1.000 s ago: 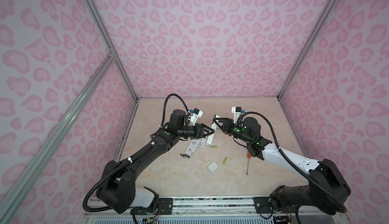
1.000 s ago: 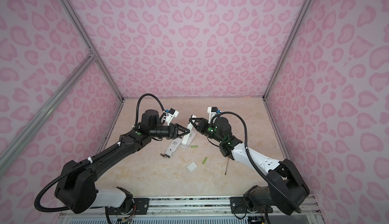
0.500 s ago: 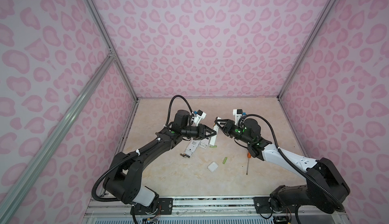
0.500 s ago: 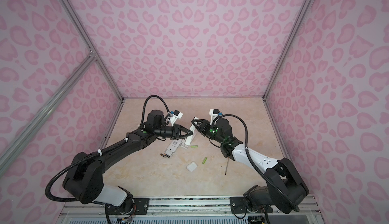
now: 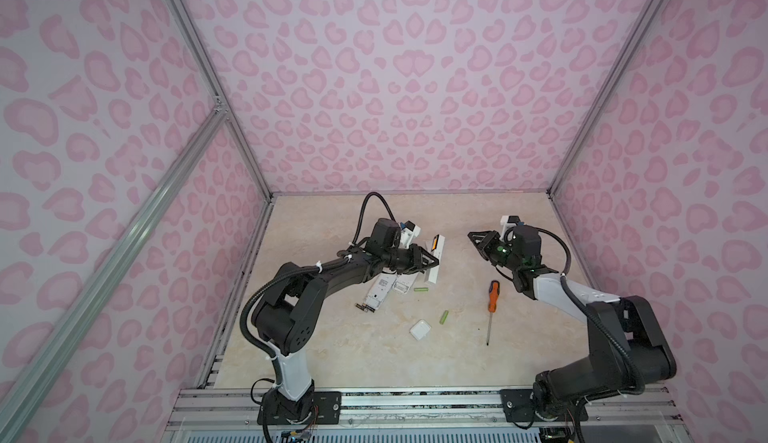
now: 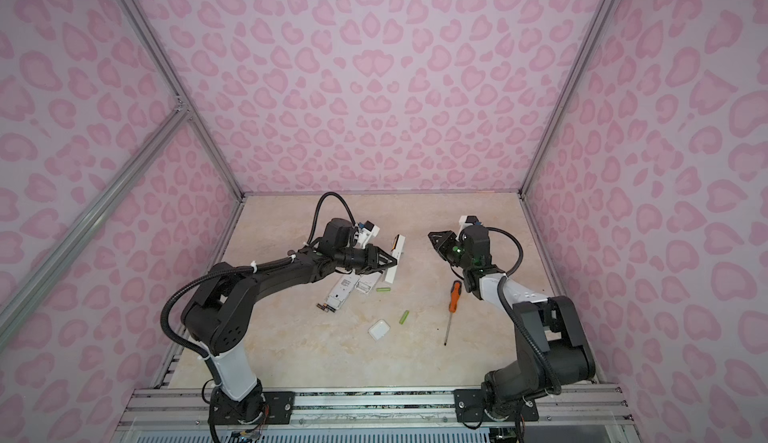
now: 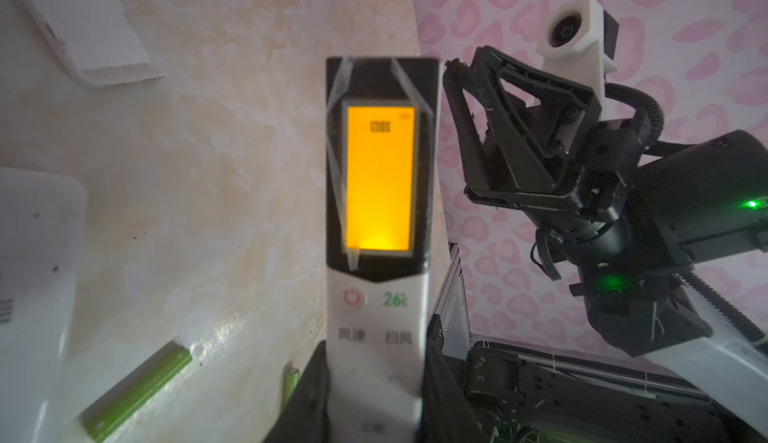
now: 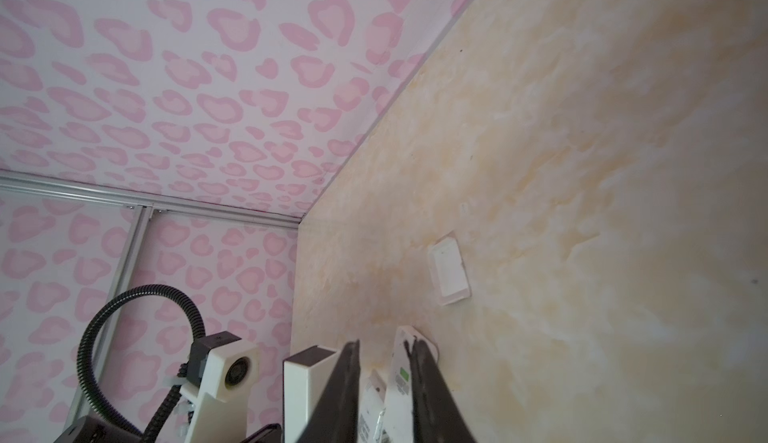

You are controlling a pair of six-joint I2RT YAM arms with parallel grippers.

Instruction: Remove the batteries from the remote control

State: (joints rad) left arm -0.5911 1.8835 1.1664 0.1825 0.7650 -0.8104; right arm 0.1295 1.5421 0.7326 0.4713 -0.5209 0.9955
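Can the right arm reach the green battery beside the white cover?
Probably yes: the battery lies uncovered between white cover and screwdriver; right gripper is empty, left gripper holds the remote elsewhere.

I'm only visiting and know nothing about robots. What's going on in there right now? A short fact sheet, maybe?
Left gripper: clamped on a slim white remote control with a lit orange screen
Right gripper: apart from it, holding nothing
Lime-green cylindrical batteries: two, loose on the beige marbled table
Orange-handled screwdriver: lying untouched on the table
Small white rectangular cover: near one battery
Other white remotes: two, flat near the left gripper
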